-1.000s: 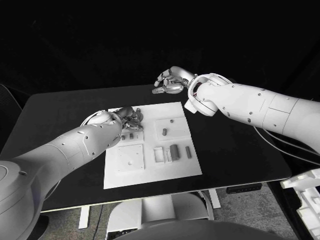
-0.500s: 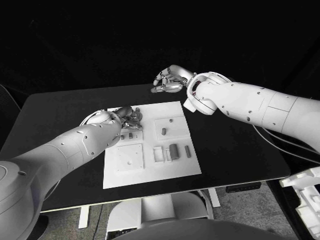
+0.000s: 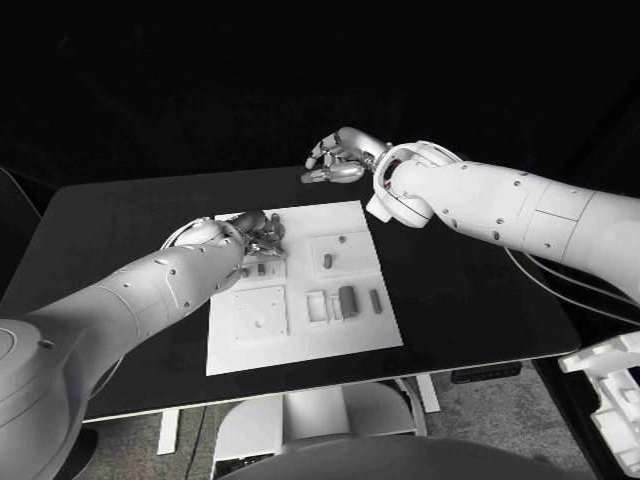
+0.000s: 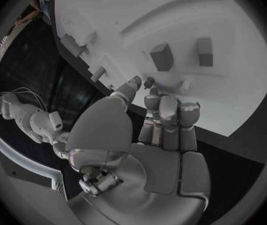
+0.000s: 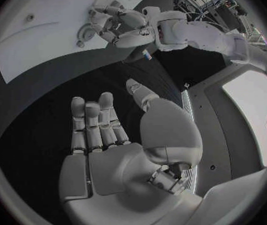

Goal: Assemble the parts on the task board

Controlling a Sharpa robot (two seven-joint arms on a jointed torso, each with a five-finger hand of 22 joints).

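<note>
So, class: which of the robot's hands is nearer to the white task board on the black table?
Left. The left hand hovers over the far left part of the white task board; the right hand is held open beyond the board's far edge, above the black table.

Parts (image 3: 348, 302) lie on the task board (image 3: 363, 338), mid-table (image 3: 118, 220).

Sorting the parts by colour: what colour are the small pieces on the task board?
Grey; the parts on the white task board show best in the head view.

A robotics lab: black table (image 3: 133, 215), dark surround, cable-strung equipment racks (image 5: 202, 0).
</note>
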